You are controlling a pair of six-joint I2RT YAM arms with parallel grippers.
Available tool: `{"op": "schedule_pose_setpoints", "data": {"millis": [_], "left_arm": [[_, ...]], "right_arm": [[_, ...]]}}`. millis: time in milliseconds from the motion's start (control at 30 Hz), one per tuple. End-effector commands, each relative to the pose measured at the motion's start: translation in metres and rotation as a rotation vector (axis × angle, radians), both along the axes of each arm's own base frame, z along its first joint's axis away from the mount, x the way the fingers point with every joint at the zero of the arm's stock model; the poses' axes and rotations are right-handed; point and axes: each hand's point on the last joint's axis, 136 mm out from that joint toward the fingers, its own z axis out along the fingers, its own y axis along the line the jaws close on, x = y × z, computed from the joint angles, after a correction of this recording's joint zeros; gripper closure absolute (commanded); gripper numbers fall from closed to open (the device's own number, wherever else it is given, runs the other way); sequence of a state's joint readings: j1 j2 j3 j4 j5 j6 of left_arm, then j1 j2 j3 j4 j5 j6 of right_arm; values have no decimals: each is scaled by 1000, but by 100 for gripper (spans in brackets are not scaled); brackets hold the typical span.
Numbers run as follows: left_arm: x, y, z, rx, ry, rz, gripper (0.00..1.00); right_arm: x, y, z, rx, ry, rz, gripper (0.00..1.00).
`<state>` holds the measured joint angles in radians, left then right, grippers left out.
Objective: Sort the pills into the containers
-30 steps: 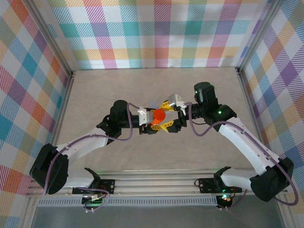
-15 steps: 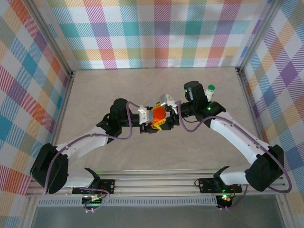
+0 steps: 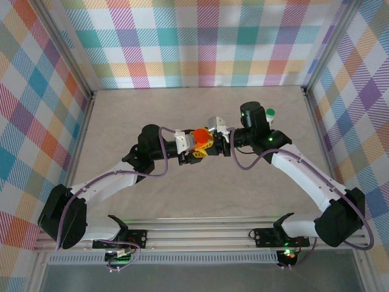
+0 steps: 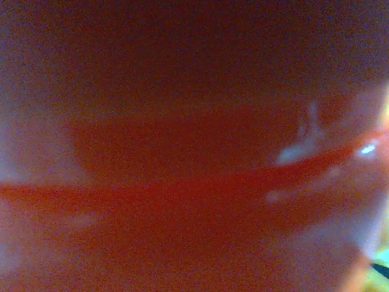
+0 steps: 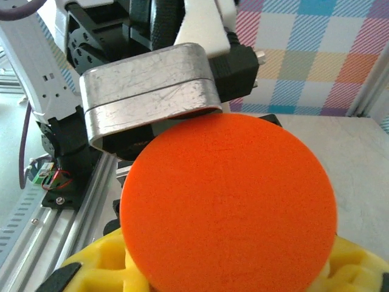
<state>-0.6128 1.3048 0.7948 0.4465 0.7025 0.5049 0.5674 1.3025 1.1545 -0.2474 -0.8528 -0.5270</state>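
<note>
Left end effector and right end effector apparently both clamp the orange bottle.

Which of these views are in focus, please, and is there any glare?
Right wrist: crisp, the orange bottle evenly lit, no glare. Left wrist: a red-orange blur, too close to focus, small glints at right. Top external: sharp, evenly lit.

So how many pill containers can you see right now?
2. The orange bottle is at mid-table, where the arms meet; the green-capped bottle stands on the far side of the right arm. Others may be hidden under the arms.
</note>
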Motion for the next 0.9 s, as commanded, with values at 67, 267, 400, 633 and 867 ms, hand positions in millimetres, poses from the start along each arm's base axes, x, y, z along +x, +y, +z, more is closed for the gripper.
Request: {"op": "schedule_pose_setpoints", "data": {"millis": [67, 267, 400, 633, 867], "left_arm": [[-5, -1, -5, 22, -29, -11, 52], [-12, -3, -1, 5, -28, -51, 58], [-15, -5, -1, 6, -18, -80, 61], [-18, -9, -3, 6, 4, -115, 63], [-17, -13, -6, 16, 24, -125, 61]], "right_arm": [[-16, 6, 8, 42, 87, 100, 63], [-13, 11, 12, 73, 92, 119, 47], [-14, 14, 15, 96, 106, 143, 41], [-18, 23, 14, 110, 114, 183, 38], [-19, 25, 15, 138, 116, 208, 66]]}}
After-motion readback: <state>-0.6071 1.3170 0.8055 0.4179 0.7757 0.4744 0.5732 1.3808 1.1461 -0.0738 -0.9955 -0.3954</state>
